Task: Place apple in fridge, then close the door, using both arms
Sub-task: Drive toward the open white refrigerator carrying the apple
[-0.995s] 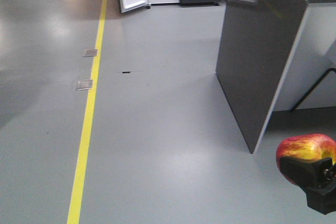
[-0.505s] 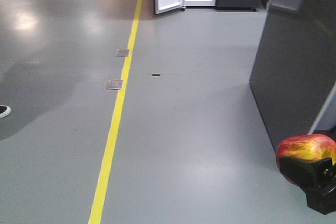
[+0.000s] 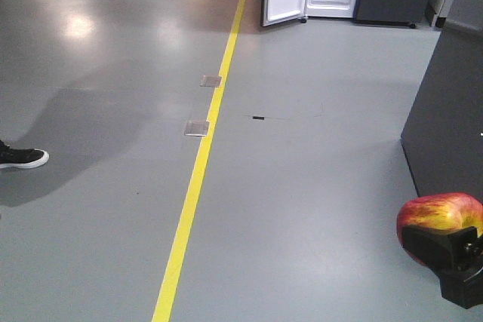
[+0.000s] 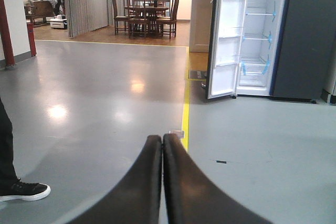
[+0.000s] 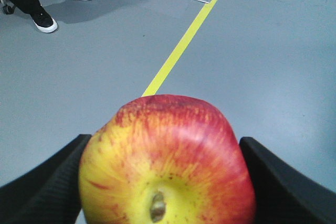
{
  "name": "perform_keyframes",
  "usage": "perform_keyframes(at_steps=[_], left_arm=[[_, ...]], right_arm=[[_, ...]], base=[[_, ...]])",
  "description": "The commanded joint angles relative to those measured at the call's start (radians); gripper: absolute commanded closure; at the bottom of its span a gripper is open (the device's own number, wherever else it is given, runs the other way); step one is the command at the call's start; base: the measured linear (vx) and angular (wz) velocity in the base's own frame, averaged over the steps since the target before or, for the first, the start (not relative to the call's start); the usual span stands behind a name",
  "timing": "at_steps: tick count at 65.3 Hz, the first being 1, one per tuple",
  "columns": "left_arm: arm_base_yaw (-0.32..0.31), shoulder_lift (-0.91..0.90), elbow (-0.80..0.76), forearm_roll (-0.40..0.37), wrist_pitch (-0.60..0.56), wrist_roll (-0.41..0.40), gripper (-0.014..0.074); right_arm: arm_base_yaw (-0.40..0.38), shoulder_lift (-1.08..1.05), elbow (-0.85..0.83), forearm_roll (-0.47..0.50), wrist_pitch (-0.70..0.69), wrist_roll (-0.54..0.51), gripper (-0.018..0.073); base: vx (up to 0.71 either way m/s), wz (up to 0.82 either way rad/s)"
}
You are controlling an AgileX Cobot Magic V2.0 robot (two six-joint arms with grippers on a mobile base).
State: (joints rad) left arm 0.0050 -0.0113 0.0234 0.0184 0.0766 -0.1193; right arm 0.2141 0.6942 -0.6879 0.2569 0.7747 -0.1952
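Transit phase, shown from the front view and both wrist views. The apple [image 5: 168, 161], red streaked with yellow, sits with its dimpled end toward the wrist camera between the right fingers [image 5: 50, 182]. These are parted only as far as its width and press it on either side. Carried low at the lower right of the front view, the fruit is probably held this way so that it stays secure while the base travels. The left fingers [image 4: 144, 182] are pressed together along their tips and hold nothing, a compact posture that leaves this arm free, presumably for the door [image 4: 224, 40]. That door stands swung wide, so the white interior of the fridge [image 4: 260, 24], with its shelves and blue tape strips, is exposed to receive the fruit. The fridge lies well apart from the robot, across the grey floor [image 3: 302, 209] and near a yellow line [image 3: 198, 175]; a bystander's black shoe [image 3: 23, 157] stands left of that line. By this evidence, neither placing nor closing has begun
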Motion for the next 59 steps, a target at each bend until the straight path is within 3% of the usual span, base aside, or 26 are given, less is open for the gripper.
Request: perform_keyframes(at_steps=[1,59], left_arm=[[-0.005,-0.015,0.028,-0.008,-0.077,-0.004,0.0602],[-0.005,-0.015,0.028,-0.008,-0.077,-0.004,0.0602]], right_arm=[[-0.002,-0.001,-0.027,0.014,-0.068,-0.006,0.0397],[-0.002,-0.001,-0.027,0.014,-0.064,-0.006,0.0397]], base=[[0.2,0.05],[0.2,-0.09]])
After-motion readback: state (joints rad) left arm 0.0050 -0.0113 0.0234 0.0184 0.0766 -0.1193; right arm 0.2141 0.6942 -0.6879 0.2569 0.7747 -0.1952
